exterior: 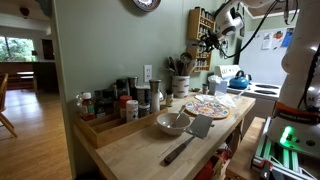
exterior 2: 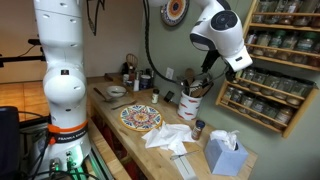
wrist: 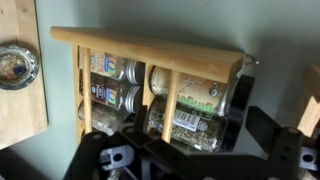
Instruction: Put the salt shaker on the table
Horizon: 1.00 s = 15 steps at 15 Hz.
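Observation:
My gripper (wrist: 190, 150) is up at a small wooden spice rack (wrist: 150, 42) on the wall, also seen in an exterior view (exterior: 203, 25). Its dark fingers stand open on either side of the lower right jar (wrist: 185, 122), a glass shaker with a barcode label standing upright behind the rack's bar. I cannot tell if the fingers touch it. The gripper shows in both exterior views (exterior: 211, 42) (exterior 2: 236, 69), high above the light wooden butcher-block table (exterior: 130, 152) (exterior 2: 104, 108).
On the table are a patterned plate (exterior: 206, 107) (exterior 2: 140, 118), a bowl (exterior: 172, 123), a spatula (exterior: 190, 137), a utensil crock (exterior: 180, 84), jars on the back ledge (exterior: 125, 100) and a tissue box (exterior 2: 225, 155). A large wall spice shelf (exterior 2: 280, 60) hangs nearby.

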{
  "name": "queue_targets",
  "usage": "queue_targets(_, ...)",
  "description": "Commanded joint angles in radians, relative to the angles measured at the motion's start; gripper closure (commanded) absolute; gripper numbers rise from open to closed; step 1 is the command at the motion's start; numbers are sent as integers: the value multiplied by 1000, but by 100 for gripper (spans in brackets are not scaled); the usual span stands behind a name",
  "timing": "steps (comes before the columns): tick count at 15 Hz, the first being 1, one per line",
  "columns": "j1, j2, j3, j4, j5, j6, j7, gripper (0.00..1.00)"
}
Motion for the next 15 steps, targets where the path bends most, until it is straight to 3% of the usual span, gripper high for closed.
queue_targets(1,2,15,1,16,27,30,-47,0)
queue_targets(15,10,50,16,40,15,74,-47,0)
